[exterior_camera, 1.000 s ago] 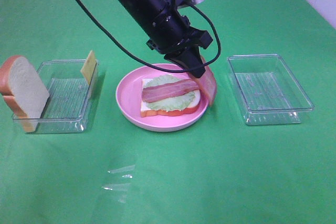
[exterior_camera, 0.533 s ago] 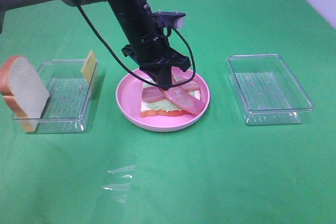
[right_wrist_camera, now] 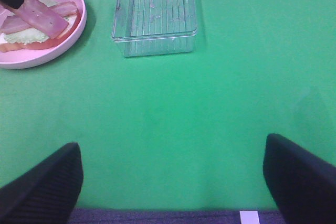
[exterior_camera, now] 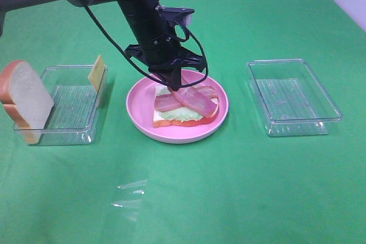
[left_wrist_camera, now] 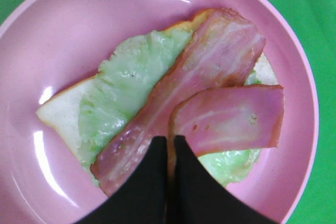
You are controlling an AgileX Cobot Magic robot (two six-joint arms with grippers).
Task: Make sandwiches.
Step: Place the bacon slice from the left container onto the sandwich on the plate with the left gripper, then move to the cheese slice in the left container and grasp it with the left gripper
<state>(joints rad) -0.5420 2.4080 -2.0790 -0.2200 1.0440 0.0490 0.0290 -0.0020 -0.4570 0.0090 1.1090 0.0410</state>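
**Ham across the bacon, left fingers pinched on its end**

The half-built sandwich (exterior_camera: 171,117) sits on the pink plate (exterior_camera: 139,107) at the middle of the tabletop (exterior_camera: 229,187). It is made of bread (left_wrist_camera: 58,116), lettuce (left_wrist_camera: 126,87), a bacon strip (left_wrist_camera: 215,61) and a ham slice (left_wrist_camera: 231,116) on top.

The left gripper (exterior_camera: 174,86) stands over the sandwich's 11 o'clock corner. Its fingers are pressed together, with the ham's end apparently nipped between them, though the wrist view shows only a thin slit there. From the fingers the ham's long axis runs toward 4 o'clock and crosses the bacon, which lies roughly 8 to 2.

Letting go likely calls for a straight lift, so the slice is not dragged askew.

The right gripper (right_wrist_camera: 173,169) holds nothing. Its fingers are spread wide over bare tabletop, well apart from the plate, past the right tray (exterior_camera: 291,98) at 3 o'clock.

The cheese (exterior_camera: 97,72) and the bread slice (exterior_camera: 26,98) wait at the left tray (exterior_camera: 68,112) at 9 o'clock, so the left arm is nearer to them.
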